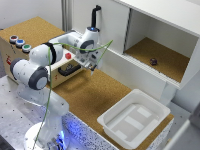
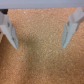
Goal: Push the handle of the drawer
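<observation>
Hovering over the cork worktop (image 1: 95,95) just off the drawer's front, gripper (image 1: 91,66) pointing down, jaws spread wide with nothing between them. Wrist view confirming: two pale fingers (image 2: 11,34) well apart, only speckled brown cork beneath, no handle in sight there.

Looking for the handle (image 1: 70,70): black horizontal bar, almost entirely in view just left of the gripper, low on the pale wooden front. Drawer (image 1: 35,47) sitting at the exterior view's left, a plywood box with a red round button (image 1: 68,56) above its front and a row of coloured buttons on top; yellow button not made out from here.

Judging the handling: bar probably rigid and firmly fixed, no give, no fragility to worry about. Drawer likely sliding with some friction rather than weight. No real grasp called for; pressing squarely on the middle of the bar, between its bent ends, to avoid skewing the box. Smooth black surface perhaps slippery, so flat contact better than a fingertip edge.

Push not yet started; gripper near the handle, contact not apparent.
</observation>
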Robot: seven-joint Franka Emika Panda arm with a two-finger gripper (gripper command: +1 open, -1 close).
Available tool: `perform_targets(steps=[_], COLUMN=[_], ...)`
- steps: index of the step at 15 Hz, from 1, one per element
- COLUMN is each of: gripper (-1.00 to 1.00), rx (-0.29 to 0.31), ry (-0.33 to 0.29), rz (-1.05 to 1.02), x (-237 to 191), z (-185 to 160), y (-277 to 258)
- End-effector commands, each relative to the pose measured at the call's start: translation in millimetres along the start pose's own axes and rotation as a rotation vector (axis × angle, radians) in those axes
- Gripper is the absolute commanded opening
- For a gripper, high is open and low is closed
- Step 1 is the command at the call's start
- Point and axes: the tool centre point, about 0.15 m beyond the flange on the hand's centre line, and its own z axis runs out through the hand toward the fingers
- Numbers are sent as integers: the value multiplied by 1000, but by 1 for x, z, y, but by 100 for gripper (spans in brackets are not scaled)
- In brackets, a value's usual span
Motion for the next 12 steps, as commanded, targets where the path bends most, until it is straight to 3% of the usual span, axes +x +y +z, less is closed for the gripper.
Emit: perform_targets(steps=[1, 7, 9, 12], gripper=[-100, -100, -100, -100], rx=[17, 1, -41, -63], ry=[91, 139, 177, 179], rz=[-8, 102, 118, 101], x=[3, 19, 23, 22], z=[37, 31, 24, 23], y=[-25, -68, -84, -109])
